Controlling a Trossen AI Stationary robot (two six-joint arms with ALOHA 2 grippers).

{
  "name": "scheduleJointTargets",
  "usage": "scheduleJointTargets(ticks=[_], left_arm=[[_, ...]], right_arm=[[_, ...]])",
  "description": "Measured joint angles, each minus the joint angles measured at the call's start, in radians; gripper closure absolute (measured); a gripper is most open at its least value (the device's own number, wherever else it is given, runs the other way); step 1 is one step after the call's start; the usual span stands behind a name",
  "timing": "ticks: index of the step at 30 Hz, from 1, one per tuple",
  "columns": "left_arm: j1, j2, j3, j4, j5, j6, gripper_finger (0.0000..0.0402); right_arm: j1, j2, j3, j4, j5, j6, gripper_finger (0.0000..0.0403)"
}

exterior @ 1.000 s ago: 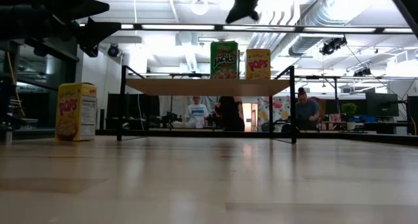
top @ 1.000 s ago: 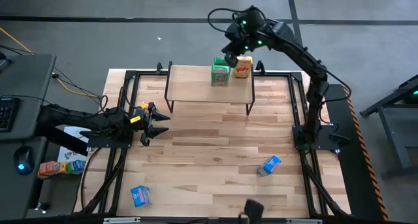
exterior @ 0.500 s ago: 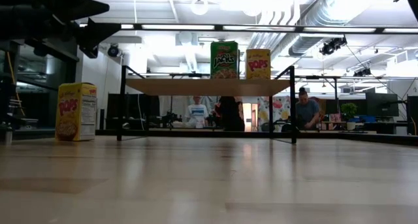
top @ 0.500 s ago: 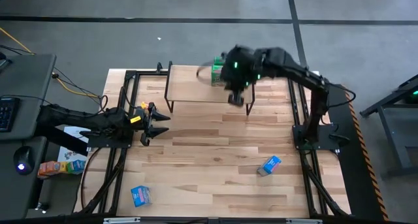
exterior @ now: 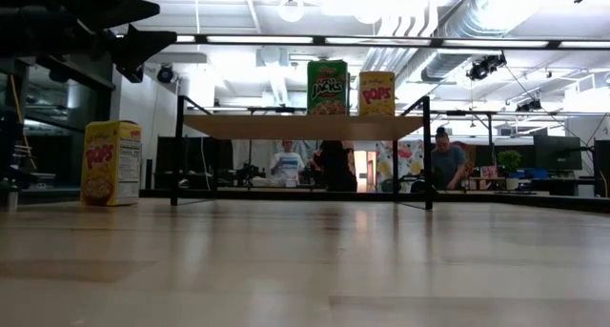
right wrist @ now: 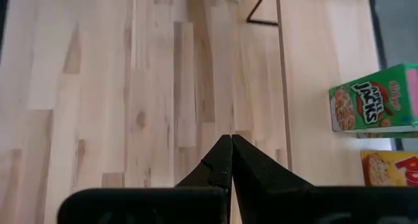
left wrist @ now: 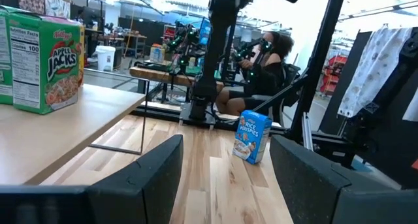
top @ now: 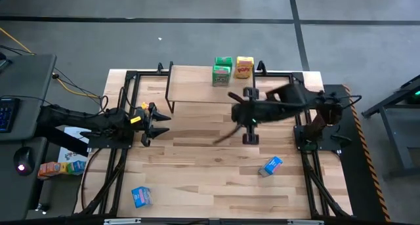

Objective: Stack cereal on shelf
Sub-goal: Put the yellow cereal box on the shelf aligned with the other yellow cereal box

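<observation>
On the shelf point(top: 203, 87), at its far right end, a green box point(top: 221, 75) and a yellow box point(top: 244, 67) are seen standing upright side by side; a second green box is partly seen just behind the first. Over the table point(top: 197, 179), in front of the shelf's right end, the right gripper point(top: 250, 137) is held with its fingers pressed together and nothing between them. At the table's left side the left gripper point(top: 155, 123) is kept raised, its fingers spread wide and empty. A yellow box point(exterior: 111, 163) is seen standing at the table's left edge in the low view. One blue box point(top: 270, 166) is found near the right arm's base, and another point(top: 141, 196) near the front left corner. People are seen in the room beyond.
</observation>
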Motion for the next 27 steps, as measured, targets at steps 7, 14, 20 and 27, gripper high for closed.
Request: scheduleJointTargets(ticks=[7, 14, 20, 27], left_arm=[[0.0, 0.0, 0.0, 0.0, 0.0, -0.001, 0.0179], [0.0, 0.0, 0.0, -0.001, 0.0, -0.025, 0.0179], [0.0, 0.0, 0.0, 0.007, -0.015, -0.001, 0.0179], [0.0, 0.0, 0.0, 0.013, -0.016, 0.0, 0.0179]], right_arm=[[0.088, -0.025, -0.01, 0.005, 0.066, 0.058, 0.0403], [0.079, -0.258, -0.499, 0.238, 0.046, 0.07, 0.0403], [0.064, -0.678, -1.121, 0.79, 0.028, 0.068, 0.0403], [0.062, -0.959, -1.796, 1.728, 0.023, -0.08, 0.0403]])
